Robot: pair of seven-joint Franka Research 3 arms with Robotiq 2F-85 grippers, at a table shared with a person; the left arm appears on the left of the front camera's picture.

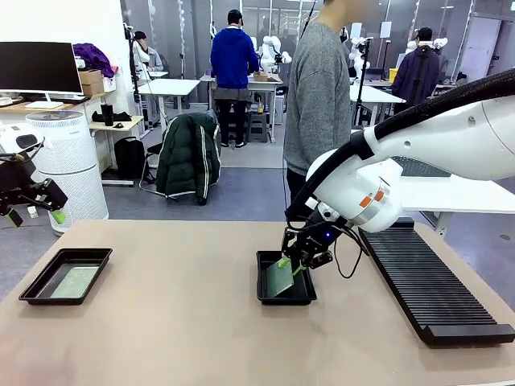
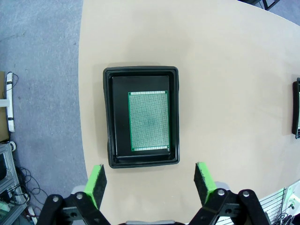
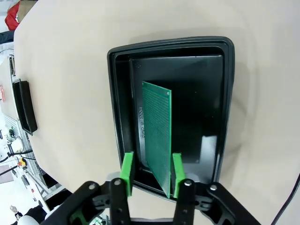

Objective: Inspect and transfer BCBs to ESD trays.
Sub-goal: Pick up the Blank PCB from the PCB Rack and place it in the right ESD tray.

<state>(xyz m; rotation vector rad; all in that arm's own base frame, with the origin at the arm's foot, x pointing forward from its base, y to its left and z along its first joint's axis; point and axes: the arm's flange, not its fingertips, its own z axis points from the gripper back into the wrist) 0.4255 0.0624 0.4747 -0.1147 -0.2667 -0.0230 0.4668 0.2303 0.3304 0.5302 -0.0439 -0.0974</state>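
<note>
Hovering just above a black tray (image 1: 286, 299) (image 3: 112, 93) near the middle of the bench (image 1: 177, 338): right end effector (image 1: 296, 261) (image 3: 151, 161), pointing down, green pads spread. Standing on edge between those pads, tilting to one side: a green board (image 1: 282, 273) (image 3: 157, 126), its lower edge resting inside the tray. Showing a clear gap between the board and one pad, while sitting very close to the other pad; not possible to tell whether touching there.

Hanging high beyond the bench's left edge: left end effector (image 1: 35, 215) (image 2: 150, 180), pads spread wide, holding nothing. Lying directly ahead of its fingertips, well below: a second tray (image 1: 36, 296) (image 2: 107, 117), carrying a second board (image 1: 74, 281) (image 2: 148, 121) flat on its floor, pale face up, sitting nearer one long wall.

Lying on the bench just outboard of the right end effector: a long black ribbed rack (image 1: 426, 281). Standing beyond the right end effector at the far side: a person (image 1: 318, 96) in a grey sweater.
</note>
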